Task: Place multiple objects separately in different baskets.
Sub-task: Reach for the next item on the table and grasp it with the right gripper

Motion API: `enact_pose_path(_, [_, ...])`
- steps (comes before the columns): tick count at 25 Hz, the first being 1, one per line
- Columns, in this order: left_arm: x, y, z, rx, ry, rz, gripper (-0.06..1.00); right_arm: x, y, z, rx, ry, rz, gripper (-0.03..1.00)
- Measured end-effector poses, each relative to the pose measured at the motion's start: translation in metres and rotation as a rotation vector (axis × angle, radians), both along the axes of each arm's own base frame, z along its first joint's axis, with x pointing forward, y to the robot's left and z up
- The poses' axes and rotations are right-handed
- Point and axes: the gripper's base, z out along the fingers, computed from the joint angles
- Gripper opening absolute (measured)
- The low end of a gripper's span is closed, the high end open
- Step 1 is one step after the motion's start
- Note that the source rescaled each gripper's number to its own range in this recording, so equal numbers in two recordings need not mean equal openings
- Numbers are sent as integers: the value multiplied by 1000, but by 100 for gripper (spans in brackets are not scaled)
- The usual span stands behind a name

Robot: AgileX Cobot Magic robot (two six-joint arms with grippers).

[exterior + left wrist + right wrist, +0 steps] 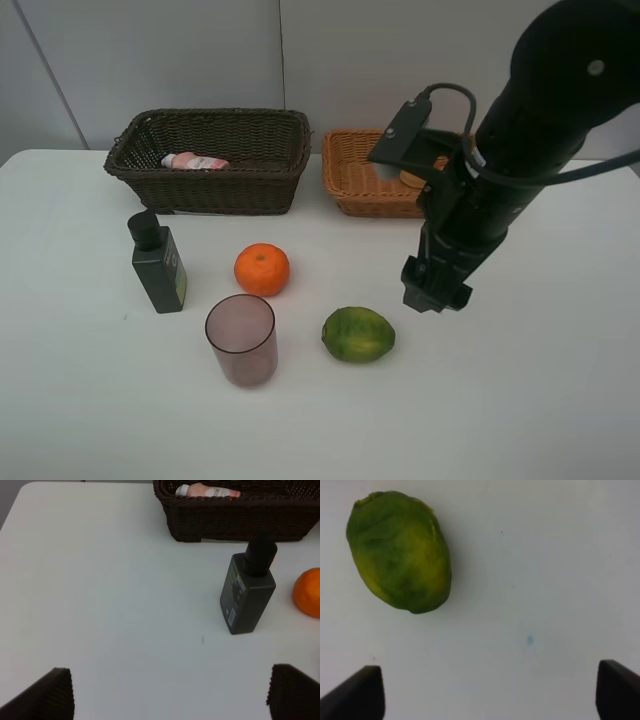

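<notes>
Table [540, 400]: white, flat.

Dark brown basket [210, 160] sits at the back, left of centre. The pink bottle [195, 161] with a white cap lies on its side inside it. The tan basket [365, 185] is just beside the dark one, to its right, with a narrow gap between them. The right arm crosses over its right end. An orange-toned patch [440, 162] shows inside, too hidden to identify.

On the open table, in front of the dark basket:
- dark green bottle [158, 262], black cap, furthest left
- orange [262, 270], right of the bottle, apart from it
- purplish cup [241, 339], upright with mouth up, in front of the orange, near it but not touching
- green fruit [358, 334], right of the cup, apart from it

Right gripper [436, 290]: points down over the table, up and to the right of the green fruit. In the wrist view its fingers [360, 692] stand wide apart with only bare table between them. The fruit lies ahead of the tips, off toward one finger, and nothing is held.

Left gripper [170, 695]: seen in its wrist view only. Its fingers [55, 695] are spread fully and nothing is held. Bare table lies below; the green bottle and the dark basket are well ahead.
</notes>
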Motion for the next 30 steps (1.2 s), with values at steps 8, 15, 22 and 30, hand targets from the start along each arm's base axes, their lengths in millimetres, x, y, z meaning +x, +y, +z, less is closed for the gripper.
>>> enact_pose_path(8, [0, 0, 0, 0, 0, 0, 100, 3, 3, 1, 31, -34, 9, 88])
enact_pose_path(15, [0, 0, 0, 0, 0, 0, 100, 9, 12, -10, 64, -41, 33, 88])
enact_pose_path(22, [0, 0, 0, 0, 0, 0, 100, 0, 33, -33, 26, 31, 285, 88])
enact_pose_path(30, [0, 0, 0, 0, 0, 0, 100, 2, 43, -56, -12, 64, 405, 88])
